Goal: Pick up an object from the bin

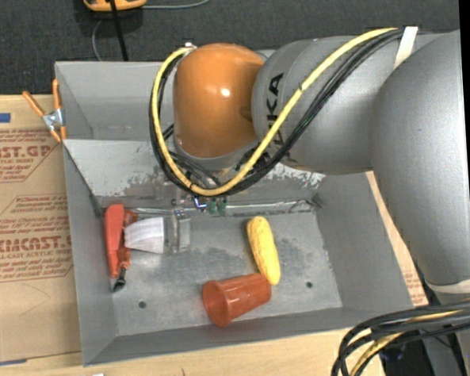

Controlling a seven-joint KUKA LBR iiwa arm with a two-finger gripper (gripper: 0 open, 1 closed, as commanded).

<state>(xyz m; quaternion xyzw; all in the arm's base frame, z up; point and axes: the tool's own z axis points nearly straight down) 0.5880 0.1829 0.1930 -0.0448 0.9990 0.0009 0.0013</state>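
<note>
1. Nearest to us, one red-orange plastic cup (235, 297) lies on its side on the floor of the grey metal bin (228, 331), mouth towards the left. It is well clear of the tool.

2. Just behind it, and touching or nearly touching the cup's base, we find one yellow toy corn cob (262, 249), lying lengthwise and likewise unclaimed.

3. Over on the left, one long orange-red handled tool with a dark tip (114, 248) lies along the bin's left slope. One white fan-shaped piece (146, 235) lies against it, and we cannot tell whether the two are joined.

4. Further back, the gripper (180, 233) is down near the floor, just beside the white fan-shaped piece's right edge. We cannot tell whether it is spread or closed, because the orange dome cover (213, 93) on the wrist hangs over it.

5. So here is where we stand: nothing is lifted and nothing is visibly gripped. The white piece is the closest thing to the tool and rests on the floor at left of centre. By our reckoning the grasp and the lift both remain.

6. That makes four things in all, one of each.
</note>
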